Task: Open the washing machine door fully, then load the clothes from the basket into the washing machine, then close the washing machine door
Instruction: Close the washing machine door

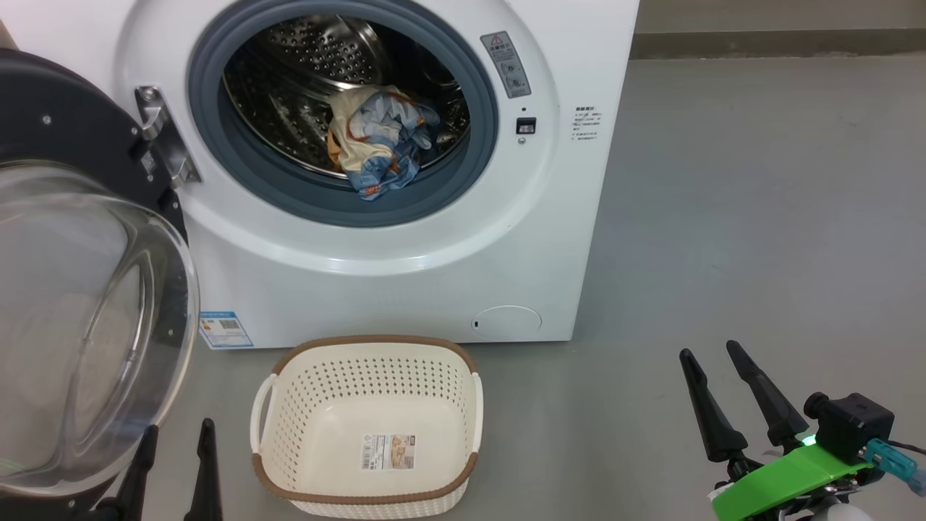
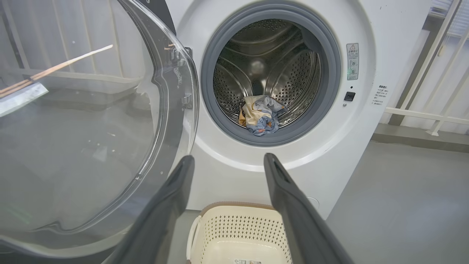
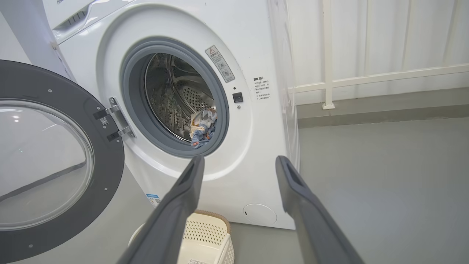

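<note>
Now holds left tool (image 1: 178,430) low at lower left, fingers spread wide and gripping nothing, tips pointing up beside the glass bowl of the washing machine door (image 1: 43,108), swung wide open. Holds right tool (image 1: 709,351) low at right over the floor (image 1: 723,217), well apart from the washing machine (image 1: 405,289), likewise wide open and empty, fingers tilted up and leftward. Shows the clothes (image 1: 380,141) bunched in the drum (image 1: 304,65) against the gasket (image 1: 271,187), and the basket (image 1: 376,340) on the floor just before the machine, between both tools.
</note>
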